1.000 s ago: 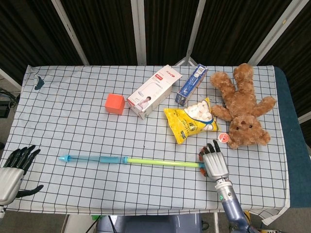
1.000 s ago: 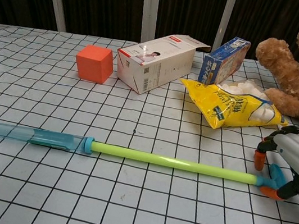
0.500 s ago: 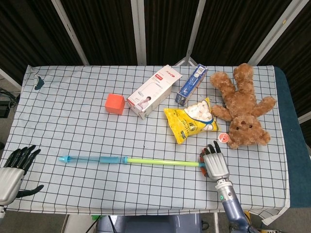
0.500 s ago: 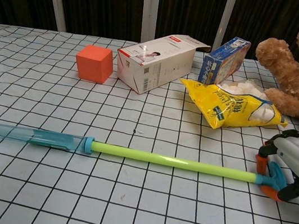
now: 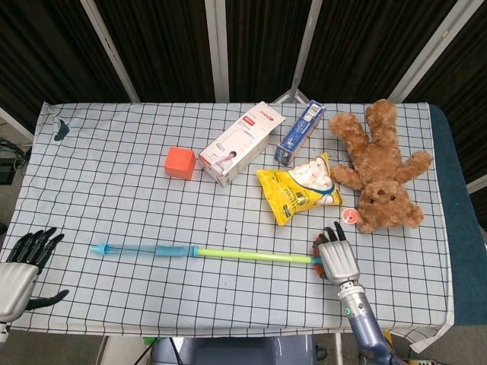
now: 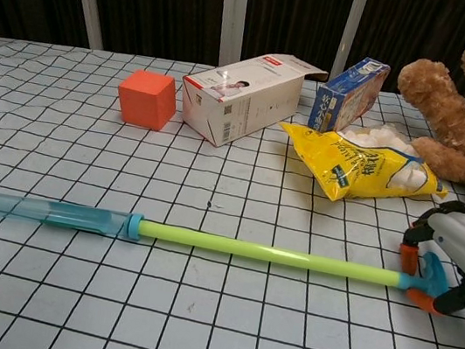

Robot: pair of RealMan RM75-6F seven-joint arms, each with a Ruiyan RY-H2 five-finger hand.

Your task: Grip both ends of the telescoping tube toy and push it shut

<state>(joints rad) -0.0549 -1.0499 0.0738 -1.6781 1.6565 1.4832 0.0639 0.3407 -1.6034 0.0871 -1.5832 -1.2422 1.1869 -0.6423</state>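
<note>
The telescoping tube toy lies fully extended along the near part of the checked table — blue section to the left, yellow-green section to the right. The right hand curls its fingers around the toy's light-blue right end. The left hand sits at the table's near left corner — fingers spread, holding nothing, well apart from the blue tip.

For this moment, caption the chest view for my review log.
Right hand grips the right end of the extended tube toy on the checked table; far blue end unheld.
</note>
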